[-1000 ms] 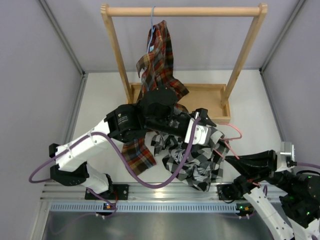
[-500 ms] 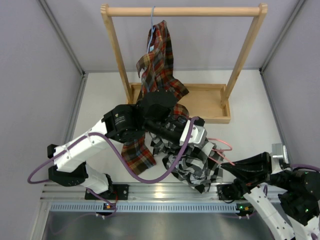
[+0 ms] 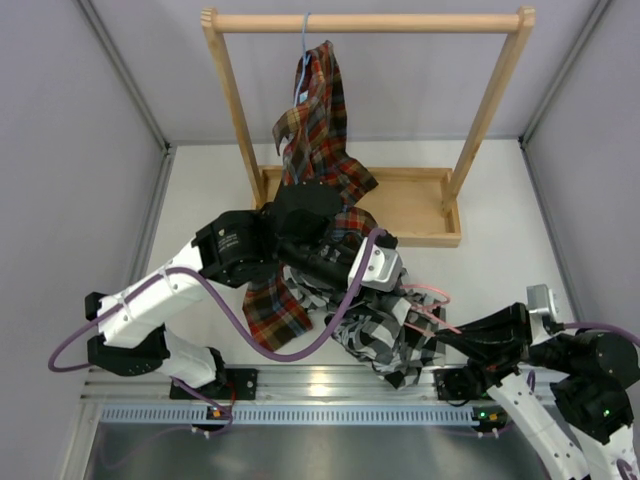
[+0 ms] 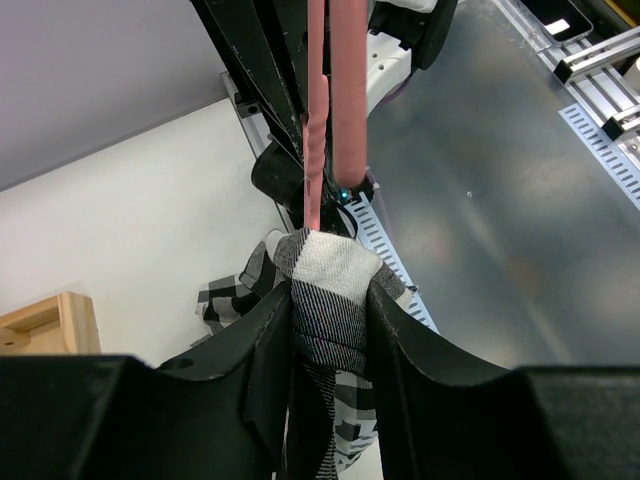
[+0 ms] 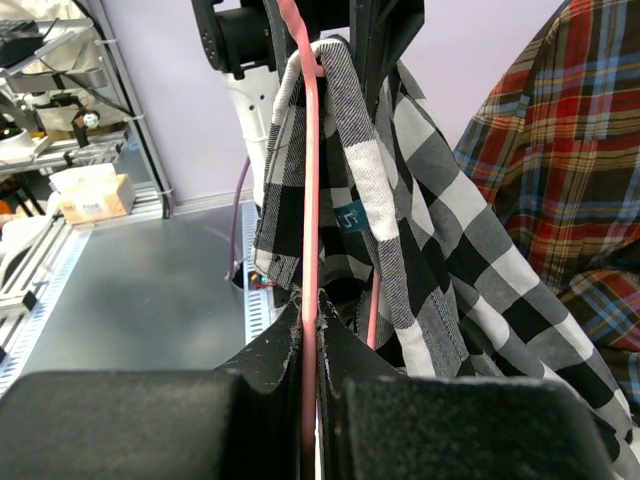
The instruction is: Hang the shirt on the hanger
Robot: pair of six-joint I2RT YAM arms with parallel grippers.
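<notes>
Drawn away from the wooden rack (image 3: 365,22) and toward the arm bases over the last second: shirt (image 3: 385,335), hanging bunched on the rack's near side, a folded band of it pinched in the left jaws. Right jaws pressed together on the hanger (image 5: 310,200), pink wire running up against the fabric by the neck label. Judged mid-insertion, shoulders not yet seated.
</notes>
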